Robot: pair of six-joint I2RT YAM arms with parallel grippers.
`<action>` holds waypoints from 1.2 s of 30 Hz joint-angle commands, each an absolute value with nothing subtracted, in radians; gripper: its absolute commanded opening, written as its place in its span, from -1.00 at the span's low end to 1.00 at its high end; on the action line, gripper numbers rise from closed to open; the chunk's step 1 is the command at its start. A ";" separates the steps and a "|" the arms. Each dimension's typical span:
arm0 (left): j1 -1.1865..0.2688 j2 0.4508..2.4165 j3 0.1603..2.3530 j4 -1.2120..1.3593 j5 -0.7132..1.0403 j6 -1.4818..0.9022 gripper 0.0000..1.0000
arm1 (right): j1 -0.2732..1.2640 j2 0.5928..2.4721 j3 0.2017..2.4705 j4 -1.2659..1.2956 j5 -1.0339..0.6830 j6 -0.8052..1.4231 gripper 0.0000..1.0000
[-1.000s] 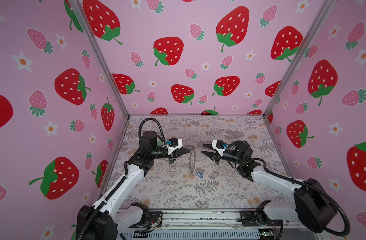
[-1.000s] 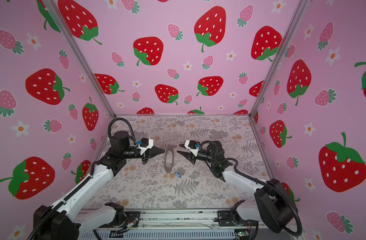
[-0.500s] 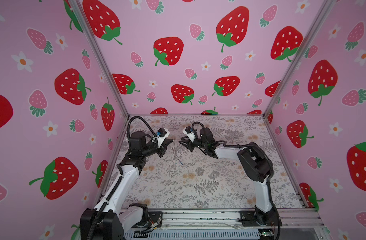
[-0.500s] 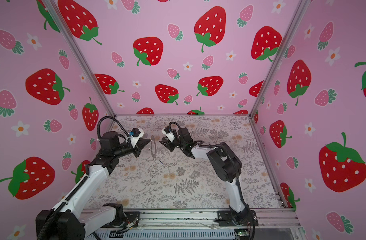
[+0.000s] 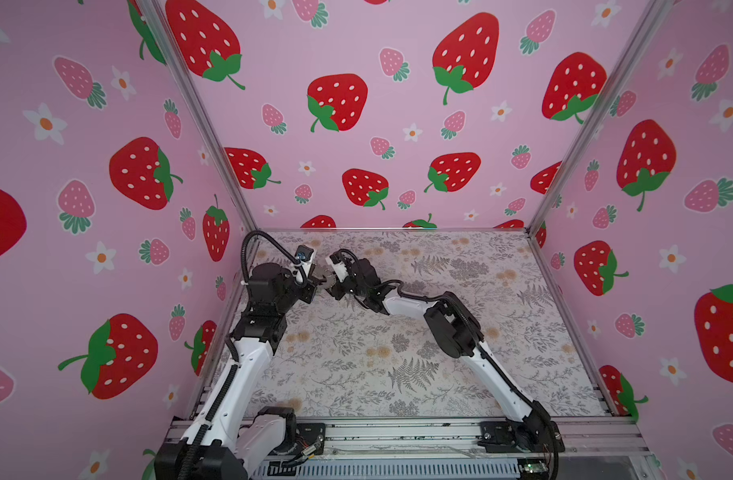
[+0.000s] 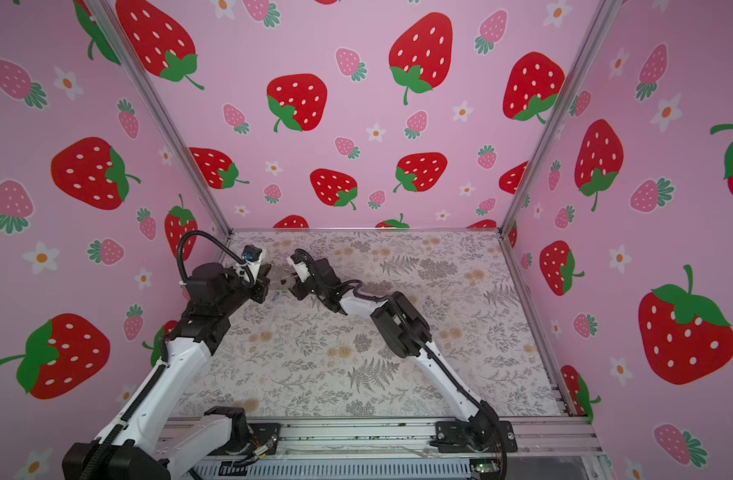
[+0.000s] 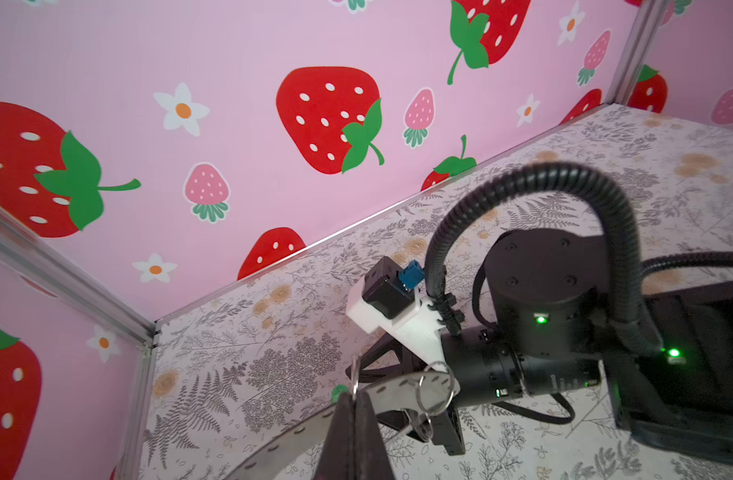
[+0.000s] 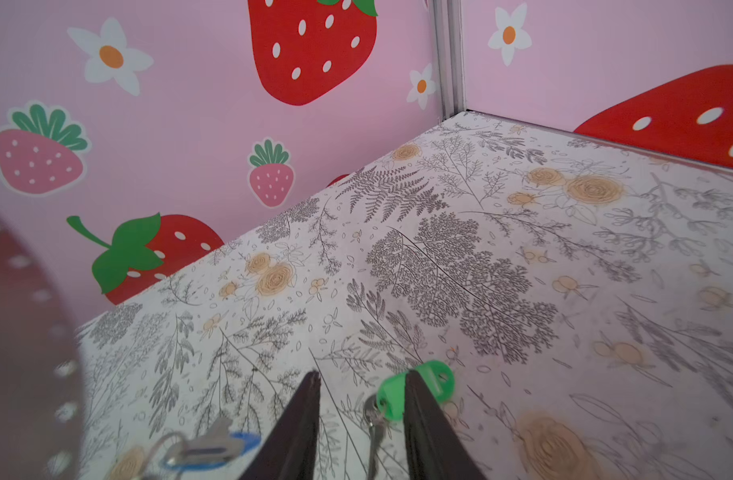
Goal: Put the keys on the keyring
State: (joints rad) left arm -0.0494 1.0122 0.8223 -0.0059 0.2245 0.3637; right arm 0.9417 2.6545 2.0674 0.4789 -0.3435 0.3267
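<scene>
The keyring [image 7: 298, 432] is seen in the left wrist view as a thin, flat band of dull grey metal, curved in a wide arc and pierced by a row of small holes. It is clamped between the fully closed jaws of the left gripper [image 7: 353, 405], whose dark, tapered fingers meet on the band. A small wire split ring [image 7: 436, 388] is looped on the band beyond the grip. In both top views the keyring [image 6: 282, 277] is held above the table between the two grippers, near the back left corner.

The right gripper [image 8: 362, 376] is shown with its jaws parted and nothing pinched between them; printed table surface is seen through the gap. The green key [image 8: 392, 399], with a glossy rounded plastic head and a short metal shaft, is partly covered by one finger; contact with that finger cannot be told. The blue key [image 8: 215, 449] is blurred, low beside the other finger, with a thin wire loop at its end. Whether either key hangs from the keyring or lies on the table cannot be told.

The table [image 5: 398, 353] is covered with matte paper printed with grey ferns and tan roses. It is bounded on three sides by pink strawberry-patterned walls [image 5: 356, 62] joined by aluminium posts, and by a metal rail [image 5: 398, 432] at the front. Open room is left across the middle and right of the table, while both grippers are crowded close to the left wall.
</scene>
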 commanded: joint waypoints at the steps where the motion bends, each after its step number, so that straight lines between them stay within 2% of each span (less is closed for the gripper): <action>1: -0.044 0.970 0.881 0.013 0.152 0.400 -1.00 | 0.957 2.722 2.185 0.399 -0.276 0.364 -0.21; 6: -0.044 0.946 0.871 0.012 0.149 0.421 -1.00 | 0.976 2.754 2.223 0.355 -0.200 0.332 -0.18; 10: -0.044 0.944 0.870 0.003 0.181 0.419 -1.00 | 0.983 2.766 2.248 0.293 -0.134 0.322 -0.26; 27: -0.044 0.900 0.841 -0.018 0.248 0.395 -1.00 | 1.019 2.796 2.278 0.179 -0.174 0.219 -0.24; 36: -0.045 0.879 0.817 -0.021 0.261 0.383 -1.00 | 1.030 2.759 2.267 0.074 -0.055 0.183 -0.38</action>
